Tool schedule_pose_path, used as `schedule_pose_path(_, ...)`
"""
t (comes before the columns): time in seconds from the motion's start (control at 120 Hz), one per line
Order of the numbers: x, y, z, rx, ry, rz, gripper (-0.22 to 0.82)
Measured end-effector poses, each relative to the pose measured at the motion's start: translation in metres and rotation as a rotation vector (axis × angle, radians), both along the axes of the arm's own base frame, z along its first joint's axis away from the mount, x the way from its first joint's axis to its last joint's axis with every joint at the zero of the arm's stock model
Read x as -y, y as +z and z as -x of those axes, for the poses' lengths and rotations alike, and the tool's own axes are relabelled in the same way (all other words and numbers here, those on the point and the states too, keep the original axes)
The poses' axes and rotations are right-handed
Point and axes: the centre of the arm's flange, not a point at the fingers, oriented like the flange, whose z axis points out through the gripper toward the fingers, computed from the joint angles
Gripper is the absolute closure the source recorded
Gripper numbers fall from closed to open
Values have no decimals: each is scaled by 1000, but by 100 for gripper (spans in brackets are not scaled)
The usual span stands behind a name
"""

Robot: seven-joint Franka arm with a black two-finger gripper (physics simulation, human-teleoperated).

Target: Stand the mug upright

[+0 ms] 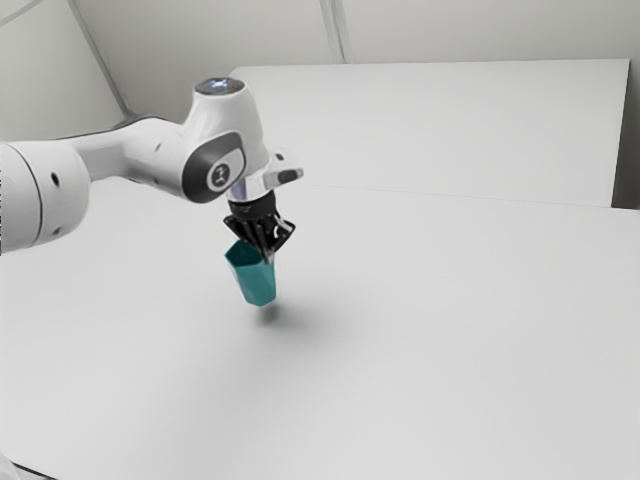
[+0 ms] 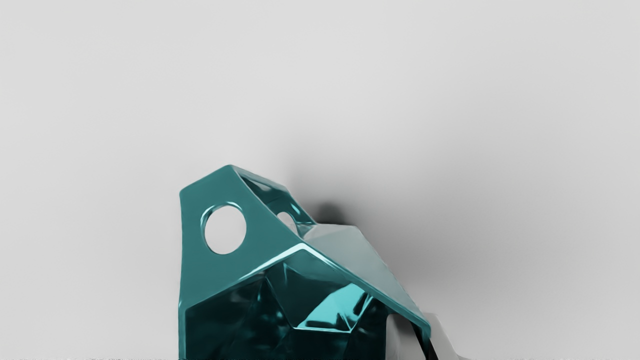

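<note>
The black gripper points down at the rim of the teal faceted mug. The mug hangs a little above the table, mouth upward and slightly tilted, with a small dark shadow below it. In the wrist view, the gripper has one pale fingertip inside the mug and the other outside, pinching its wall near the rim. The angular handle with a round hole juts out beside the mouth. Part of the mug lies beyond the picture's lower edge.
The white table extends around the mug, and a pale panel stands behind it. The arm reaches in from the exterior view's left.
</note>
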Motion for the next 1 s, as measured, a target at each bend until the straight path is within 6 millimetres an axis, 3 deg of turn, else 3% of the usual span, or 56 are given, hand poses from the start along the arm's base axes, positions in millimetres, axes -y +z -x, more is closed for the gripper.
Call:
schedule_pose_path(0.342, -7, -25, 14, -68, 61, -17, 79)
schedule_pose_path(1.0, -6, -49, 10, -58, 135, -23, 79)
